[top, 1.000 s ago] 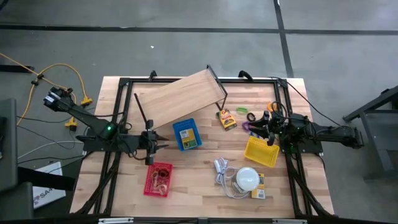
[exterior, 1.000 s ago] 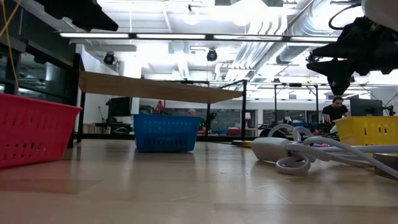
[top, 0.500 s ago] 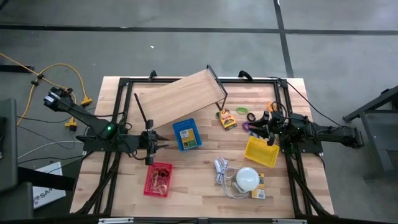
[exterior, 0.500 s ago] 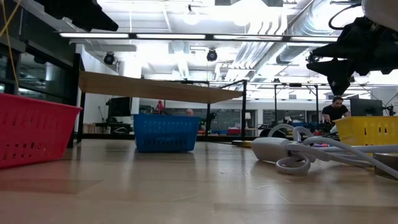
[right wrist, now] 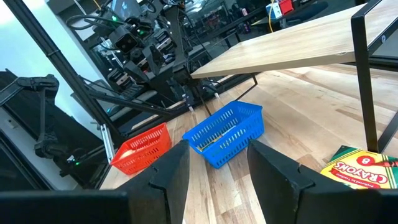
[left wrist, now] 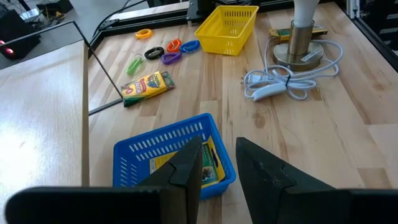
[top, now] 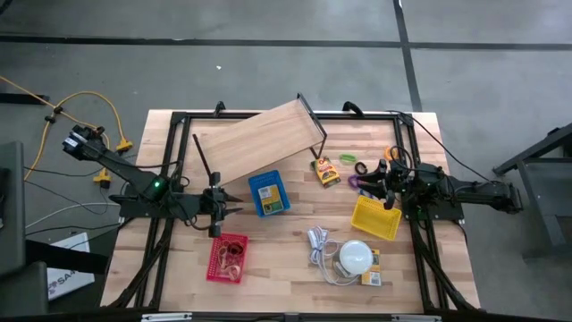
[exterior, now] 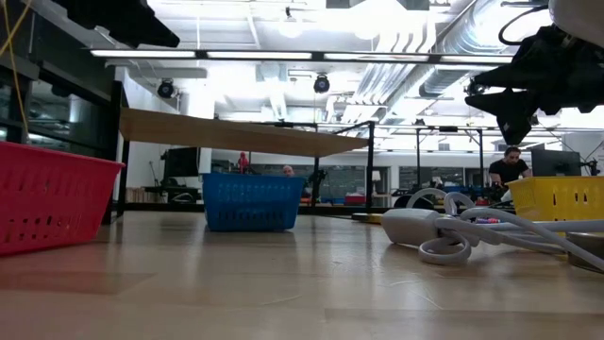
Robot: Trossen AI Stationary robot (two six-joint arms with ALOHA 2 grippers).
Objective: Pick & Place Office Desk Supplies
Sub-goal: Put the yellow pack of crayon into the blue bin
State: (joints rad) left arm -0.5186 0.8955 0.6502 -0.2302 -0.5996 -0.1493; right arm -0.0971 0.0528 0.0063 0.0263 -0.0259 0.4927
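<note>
Overhead, both tools gape empty: right tool (top: 386, 190) above yellow basket (top: 375, 218), left tool (top: 234, 203) beside blue basket (top: 268, 194).

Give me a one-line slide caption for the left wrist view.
Left end effector open above blue basket; crayon box, colored clips and yellow basket beyond.

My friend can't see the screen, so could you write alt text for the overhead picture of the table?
Two dark robot arms reach in from either side of a wooden table, the left pincer near a blue basket and the right pincer beside a yellow basket. A red basket, a crayon box, small coloured clips and a white lamp lie around them.
</note>
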